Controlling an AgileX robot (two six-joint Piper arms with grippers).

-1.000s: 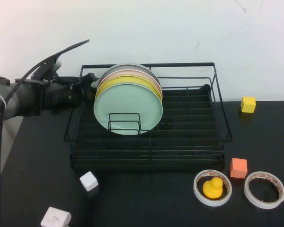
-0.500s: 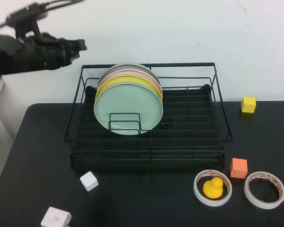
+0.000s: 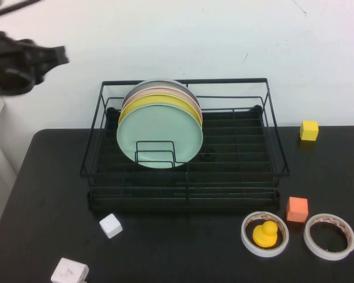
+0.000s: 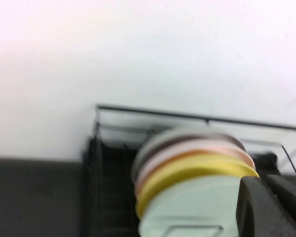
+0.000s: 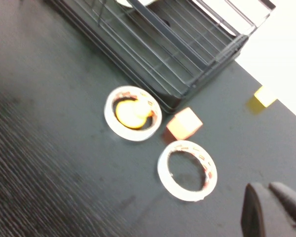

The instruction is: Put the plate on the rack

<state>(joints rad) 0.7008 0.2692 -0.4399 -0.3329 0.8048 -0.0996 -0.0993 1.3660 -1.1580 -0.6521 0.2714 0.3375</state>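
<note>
The pale mint-green plate [image 3: 159,132] stands upright in the black wire rack [image 3: 224,177], at the front of a row of yellow, pink and grey plates. My left gripper [image 3: 54,56] is high above the table's back left corner, well clear of the rack, shut and empty. In the left wrist view the gripper [image 4: 269,186] shows beside the plate [image 4: 187,205] and the rack [image 4: 197,118]. My right gripper [image 5: 272,191] is shut and empty above the table, near a tape roll; it is out of the high view.
A yellow cube [image 3: 309,130] lies right of the rack. An orange cube [image 3: 297,209], a tape roll holding a yellow duck [image 3: 265,234] and a second tape roll [image 3: 329,236] lie at front right. Two white cubes [image 3: 111,226] [image 3: 69,272] lie at front left.
My left arm has risen from beside the rack's left side and pulled back up and to the left. The plates have not moved.
</note>
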